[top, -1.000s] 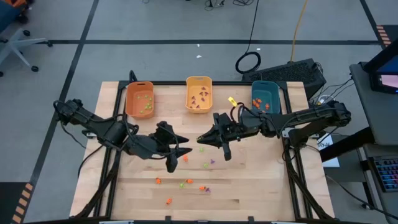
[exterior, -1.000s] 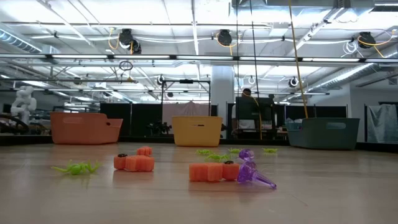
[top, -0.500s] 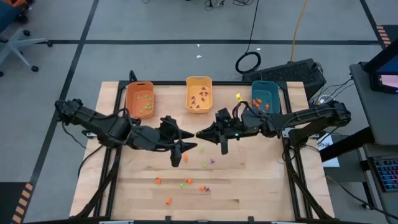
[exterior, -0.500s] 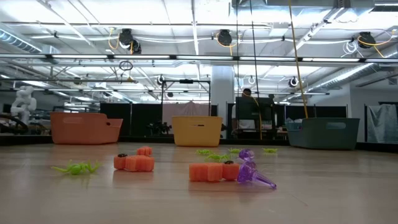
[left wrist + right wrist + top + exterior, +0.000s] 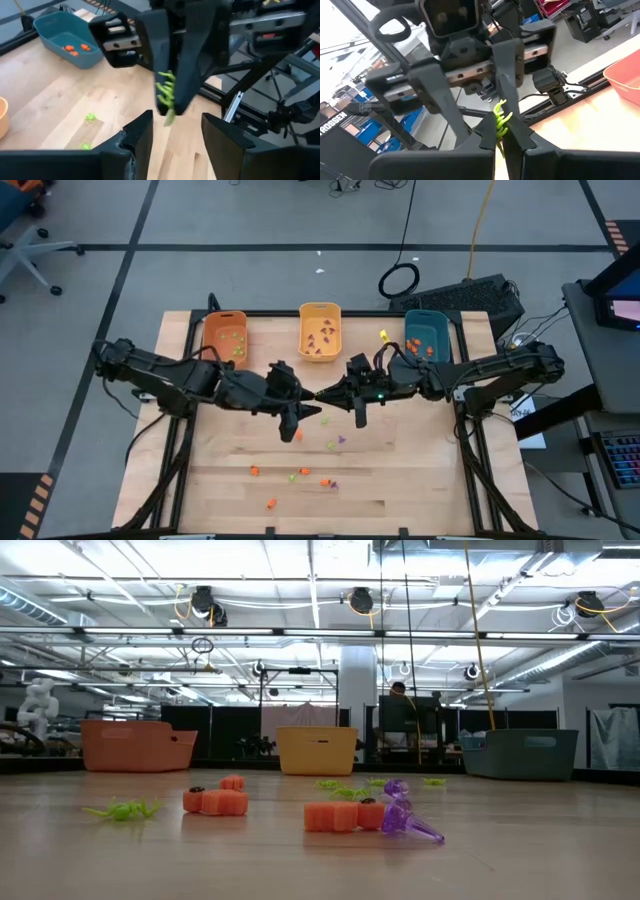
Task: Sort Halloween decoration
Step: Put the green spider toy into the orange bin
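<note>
A light green trinket [image 5: 500, 116] of the Halloween decoration hangs high over the table's middle, with my right gripper [image 5: 321, 395] shut on it. My left gripper [image 5: 308, 419] faces it from the table's left. Its open fingers [image 5: 139, 134] stand on either side of the trinket's free end [image 5: 170, 118] without touching it. Several orange, green and purple trinkets [image 5: 300, 475] lie loose on the near half of the wooden table [image 5: 420, 480]. In the low view a green one [image 5: 122, 809], orange ones [image 5: 343, 815] and a purple one [image 5: 405, 821] lie there. Neither gripper shows in that view. My right gripper pinches the green trinket's near end [image 5: 499, 131] between its two fingertips. The fingers reach about level from the table's right side. The trinket sticks out past the tips [image 5: 166, 95], lifted well clear of the table.
Three oblong bins stand in a row at the far edge: an orange bin [image 5: 224, 340] with green trinkets, a yellow bin [image 5: 320, 332] with purple ones, a teal bin [image 5: 427, 335] with orange ones. Bare wood lies under both arms.
My left gripper has swung toward the table's right edge and a little toward the far edge, coming up to my right gripper until its fingers flank the green trinket. My right gripper has stayed in place, rolling somewhat about its own axis with the trinket.
</note>
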You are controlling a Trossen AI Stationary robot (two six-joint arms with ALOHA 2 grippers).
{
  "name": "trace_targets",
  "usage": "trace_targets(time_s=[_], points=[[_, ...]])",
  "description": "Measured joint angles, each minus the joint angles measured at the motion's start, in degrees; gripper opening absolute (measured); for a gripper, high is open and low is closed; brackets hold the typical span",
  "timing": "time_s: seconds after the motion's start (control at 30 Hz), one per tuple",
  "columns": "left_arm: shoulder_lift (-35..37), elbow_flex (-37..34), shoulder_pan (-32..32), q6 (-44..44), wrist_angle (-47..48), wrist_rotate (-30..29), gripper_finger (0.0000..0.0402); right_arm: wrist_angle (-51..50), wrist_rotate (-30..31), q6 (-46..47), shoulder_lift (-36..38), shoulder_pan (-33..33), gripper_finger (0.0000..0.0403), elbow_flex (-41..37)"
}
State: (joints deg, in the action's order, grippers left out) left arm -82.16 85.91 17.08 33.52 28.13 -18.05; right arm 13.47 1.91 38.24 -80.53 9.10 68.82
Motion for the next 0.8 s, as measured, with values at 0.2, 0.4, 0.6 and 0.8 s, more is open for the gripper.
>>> trace_targets(time_s=[0.2, 0.4, 0.6, 0.8], points=[[-0.4, 0.0, -0.7, -1.3, -0.7, 0.6, 0.0137, 0.0, -0.2, 0.0, 0.0, 0.0, 0.0000, 0.0], [-0.4, 0.0, -0.7, -1.3, -0.7, 2.3, 0.0113, 0.0, -0.3, -0.1, 0.0, 0.0, 0.0000, 0.0], [-0.4, 0.0, -1.0, -1.4, -0.5, 2.6, 0.0092, 0.0, -0.4, -0.1, 0.0, 0.0, 0.0000, 0.0], [-0.4, 0.0, -1.4, -1.9, -0.4, 3.8, 0.0051, 0.0, -0.4, -0.1, 0.0, 0.0, 0.0000, 0.0]])
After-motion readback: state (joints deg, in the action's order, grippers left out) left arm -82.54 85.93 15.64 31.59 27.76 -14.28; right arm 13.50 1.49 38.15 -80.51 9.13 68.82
